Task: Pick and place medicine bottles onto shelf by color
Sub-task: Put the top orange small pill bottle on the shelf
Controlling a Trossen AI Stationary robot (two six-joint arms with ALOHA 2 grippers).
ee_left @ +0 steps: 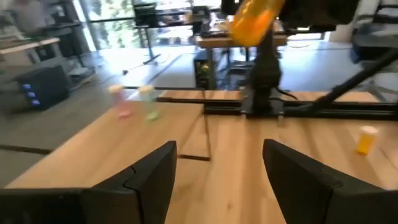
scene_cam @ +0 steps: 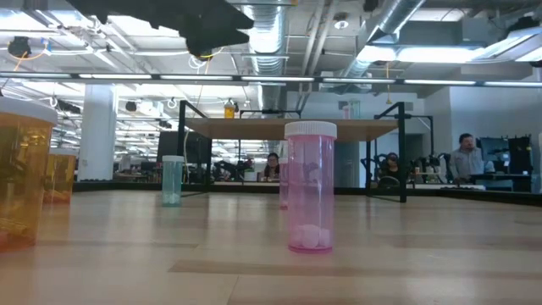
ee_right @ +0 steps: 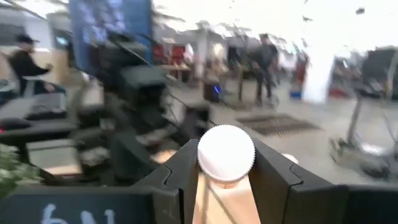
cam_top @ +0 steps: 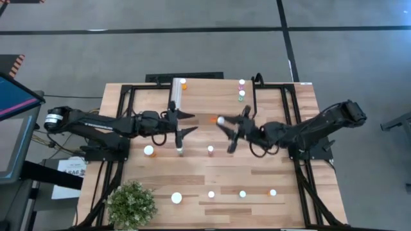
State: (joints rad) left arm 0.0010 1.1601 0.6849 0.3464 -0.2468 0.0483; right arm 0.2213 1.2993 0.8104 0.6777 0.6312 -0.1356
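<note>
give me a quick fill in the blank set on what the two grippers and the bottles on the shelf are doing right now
1. The right gripper is shut on a bottle with a ____ cap.
2. The left gripper is open and holds ____.
3. In the left wrist view, the bottle held by the right gripper has an ____ body.
4. The low view's nearest full bottle, the pink bottle, stands ____ on the table.

Missing words: white; nothing; orange; upright
</note>
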